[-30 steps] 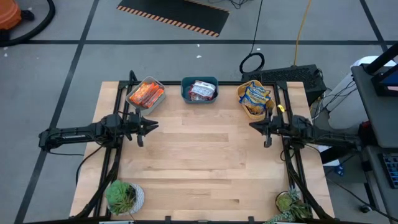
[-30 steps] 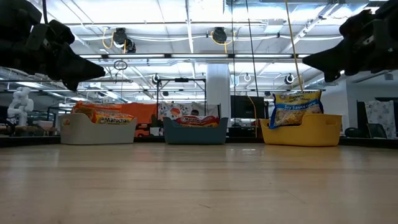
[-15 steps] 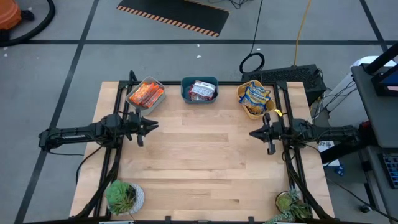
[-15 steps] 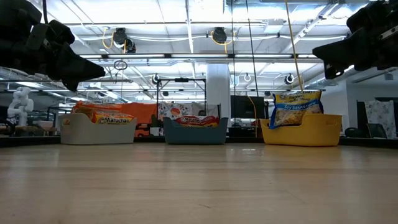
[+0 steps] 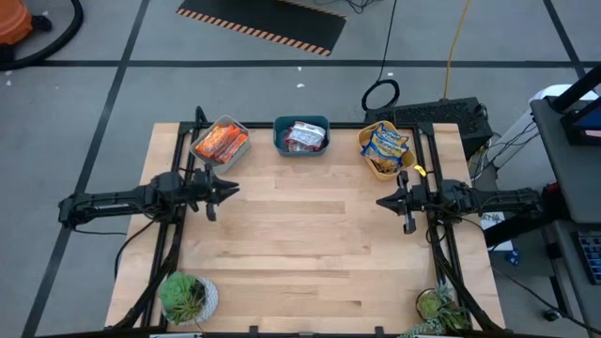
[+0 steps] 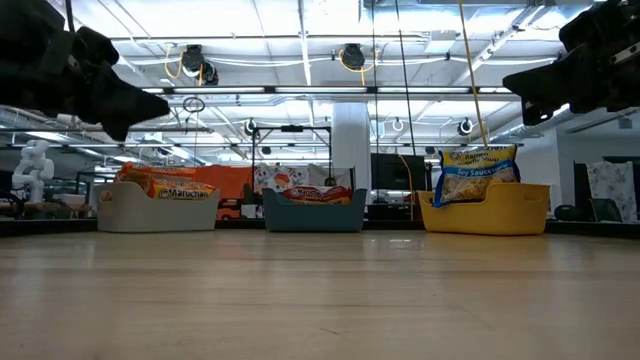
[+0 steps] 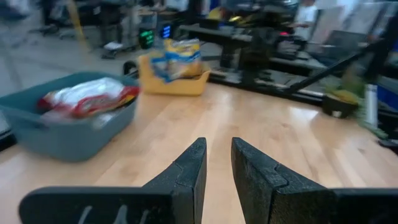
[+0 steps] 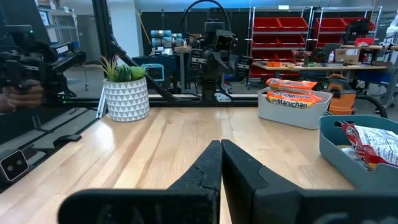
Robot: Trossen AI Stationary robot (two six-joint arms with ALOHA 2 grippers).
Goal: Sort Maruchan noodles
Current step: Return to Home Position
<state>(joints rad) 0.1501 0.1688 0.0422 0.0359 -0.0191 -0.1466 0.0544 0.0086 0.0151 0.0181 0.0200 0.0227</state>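
Wrist views alone showed the left gripper (image 7: 217, 149) slightly parted and the right gripper (image 8: 221, 146) pressed together. Overhead, three plastic tubs held noodles: orange ramen packets (image 5: 222, 143) in the grey tub (image 5: 196, 150), silver-red packets (image 5: 304, 137) in the teal tub (image 5: 279, 141), yellow-blue packets (image 5: 385, 143) in the yellow tub (image 5: 380, 173).

We are in a robotics lab, set in a wide industrial hall. We see a bare concrete floor (image 5: 56, 103) marked with black tape lines (image 5: 282, 64), a hazard-striped mat (image 5: 263, 23), and cable reels (image 6: 350, 57) hanging overhead. Beyond the wooden table (image 5: 300, 253) we make out racks of red storage bins (image 8: 280, 25), another robot rig (image 8: 214, 46) on a bench, and a small white robot (image 6: 30, 165).
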